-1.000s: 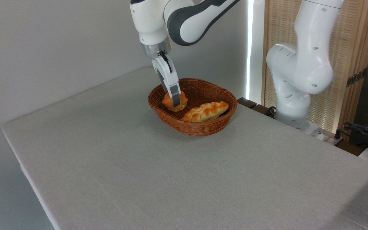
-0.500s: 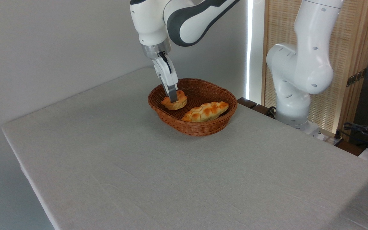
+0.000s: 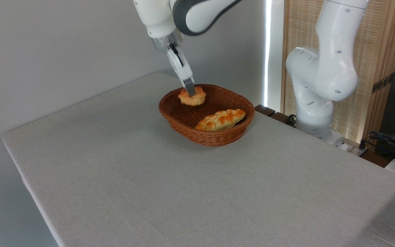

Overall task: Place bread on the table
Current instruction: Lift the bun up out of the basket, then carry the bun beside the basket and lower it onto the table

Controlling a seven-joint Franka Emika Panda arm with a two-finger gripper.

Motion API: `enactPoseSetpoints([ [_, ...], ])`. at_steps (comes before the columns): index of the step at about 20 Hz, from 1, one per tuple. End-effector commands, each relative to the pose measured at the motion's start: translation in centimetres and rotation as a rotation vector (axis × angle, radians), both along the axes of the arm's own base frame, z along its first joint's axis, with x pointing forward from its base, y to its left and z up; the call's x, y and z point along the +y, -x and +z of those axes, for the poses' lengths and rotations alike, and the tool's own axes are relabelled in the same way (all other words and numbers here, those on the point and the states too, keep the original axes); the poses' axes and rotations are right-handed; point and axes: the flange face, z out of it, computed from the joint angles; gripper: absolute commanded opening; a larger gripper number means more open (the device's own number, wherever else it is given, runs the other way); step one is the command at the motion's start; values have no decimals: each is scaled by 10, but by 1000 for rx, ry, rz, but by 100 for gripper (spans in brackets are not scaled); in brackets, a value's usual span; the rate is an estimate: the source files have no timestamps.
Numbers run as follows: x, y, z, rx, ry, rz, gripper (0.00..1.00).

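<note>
The bread [image 3: 193, 97], a small round orange-brown bun with a lobed top, hangs in the air above the far left part of the wicker basket [image 3: 207, 136]. My gripper [image 3: 191, 92] comes down from above and is shut on the bread, one grey finger crossing its front. The bun is clear of the basket floor. The table [image 3: 149, 178], covered in light grey cloth, stretches out in front of and to the left of the basket.
A long braided golden loaf [image 3: 220, 119] lies in the basket's right half. The arm's white base [image 3: 315, 79] stands past the table's far right edge, in front of a wooden slatted screen. Cables and a dark object lie at the far right.
The gripper has risen with the bread, lifting it from the basket floor to about rim height and slightly to the right. The braided loaf has not moved.
</note>
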Motion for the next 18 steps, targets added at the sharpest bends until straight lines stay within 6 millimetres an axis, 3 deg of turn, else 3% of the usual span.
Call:
enactPoseSetpoints([
  [1, 4, -11, 26, -2, 20, 12, 5],
  [9, 26, -42, 52, -64, 85, 71, 4],
  [15, 58, -127, 54, -160, 158, 217, 3],
  [18, 67, -159, 46, -200, 172, 269, 3],
])
